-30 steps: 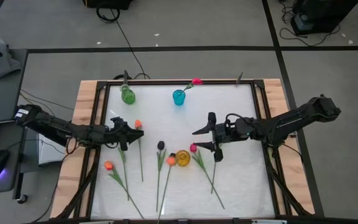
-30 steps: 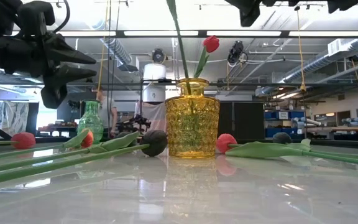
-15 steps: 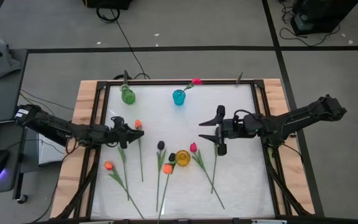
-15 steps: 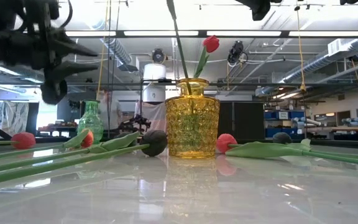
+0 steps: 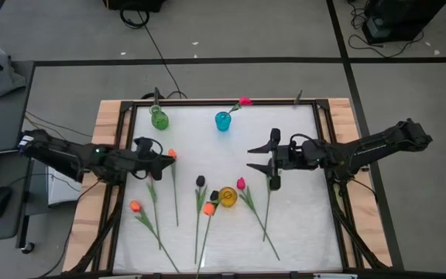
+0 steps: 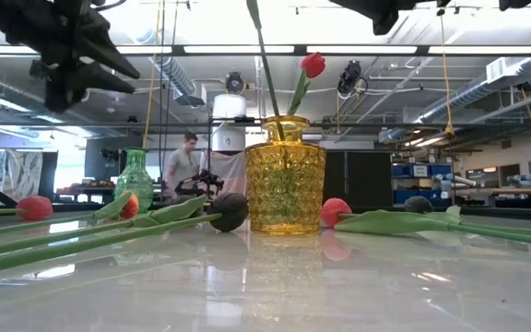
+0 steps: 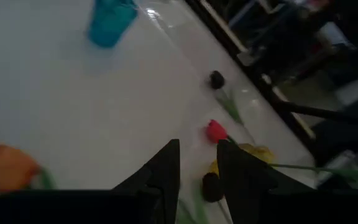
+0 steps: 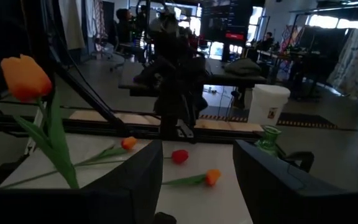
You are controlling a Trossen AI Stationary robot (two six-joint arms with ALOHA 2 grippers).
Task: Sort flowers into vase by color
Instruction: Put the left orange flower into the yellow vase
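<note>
Both grippers raised above the table, holding nothing
Right gripper (image 5: 272, 161) spread wide; left gripper (image 5: 165, 160) parted slightly. Loose flowers (image 5: 155, 209) lie around yellow vase (image 5: 228, 198), which holds one

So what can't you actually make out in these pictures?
- Green vase: too small in the high view to tell what it holds.
- Flower stems at the near table edge: cut off by the high view's bottom.
- Left gripper: the left wrist view is blurred; its fingers sit close together.
- Yellow vase: the low view's top crops its green stem.
</note>
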